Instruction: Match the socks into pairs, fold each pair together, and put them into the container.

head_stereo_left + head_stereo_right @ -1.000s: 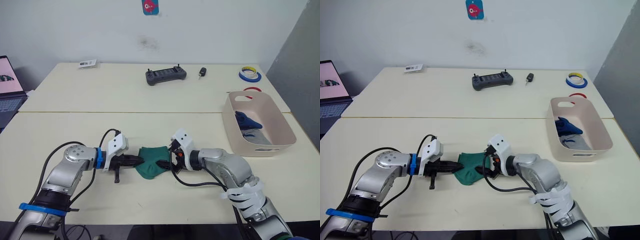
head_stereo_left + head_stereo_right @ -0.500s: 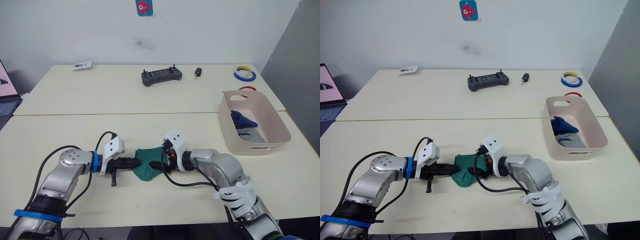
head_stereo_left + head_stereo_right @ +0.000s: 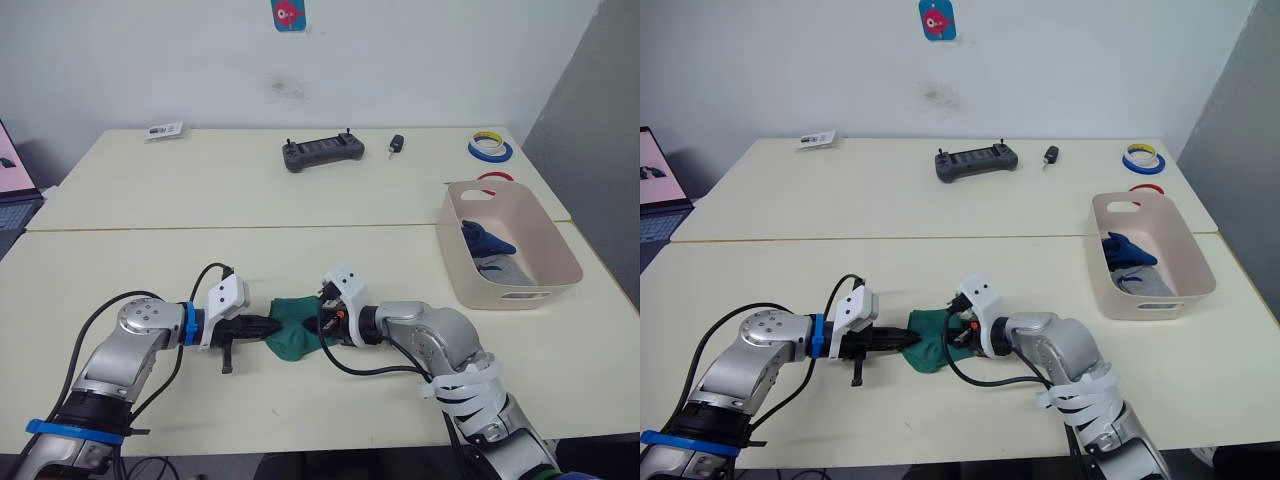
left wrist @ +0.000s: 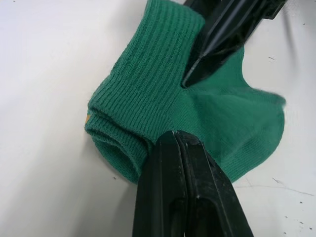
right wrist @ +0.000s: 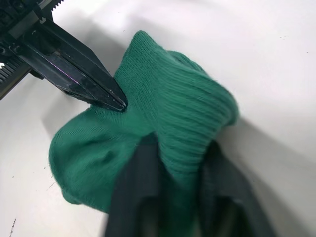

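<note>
Left eye view shows the green socks (image 3: pixel 292 327) lying as one folded bundle on the near counter (image 3: pixel 330 270), between the two arms. The left gripper (image 3: pixel 266 325) touches the bundle from its left side; in the left wrist view its two black fingers (image 4: pixel 178 187) are pressed together with their tips on the fabric, but I cannot tell if any cloth is between them. The right gripper (image 3: pixel 322 329) is at the right edge of the bundle, and in the right wrist view the ribbed cuff lies between its fingers (image 5: pixel 134 190), so its jaws hold the socks. A small yellow mark is visible at the cuff edge in the left wrist view. The container (image 3: pixel 547 248) stands well apart, at the right side of the counter, and inside it lie a blue sock (image 3: pixel 484 240) and a grey sock (image 3: pixel 496 267). On the far counter there are a dark controller (image 3: pixel 321 154), a small black key fob (image 3: pixel 397 145), rolls of tape (image 3: pixel 489 147) and a small card (image 3: pixel 164 131).
</note>
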